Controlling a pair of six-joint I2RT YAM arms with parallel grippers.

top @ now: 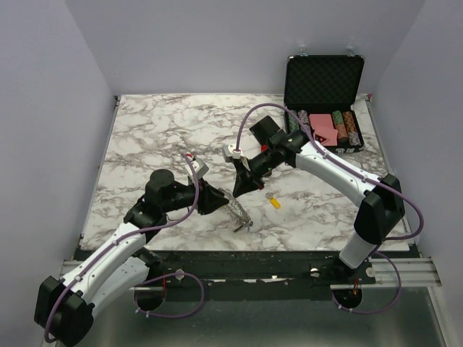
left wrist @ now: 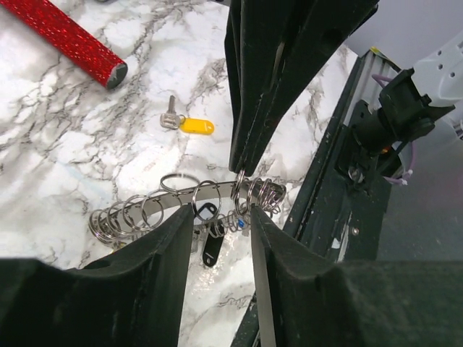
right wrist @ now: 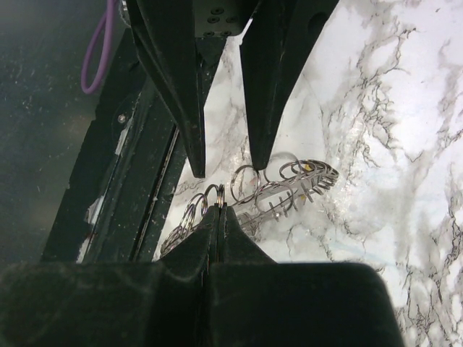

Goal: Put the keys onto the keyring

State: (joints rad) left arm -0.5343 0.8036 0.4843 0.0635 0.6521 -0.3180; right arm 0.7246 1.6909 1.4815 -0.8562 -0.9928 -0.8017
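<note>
keyring (left wrist: pixel 173 196) — likely light, springy, slippery wire; grip one rim loop | right jaws clamped on a loop | left jaws apart — near it

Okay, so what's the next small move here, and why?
Probably send the left gripper, jaws apart and empty, to the loose yellow-headed key lying on the table: the right gripper is shut on a loop of the keyring, steadying it.

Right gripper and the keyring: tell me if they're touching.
Touching. In the right wrist view the right gripper is shut on a loop of the keyring; the left wrist view shows the same pinch.
</note>
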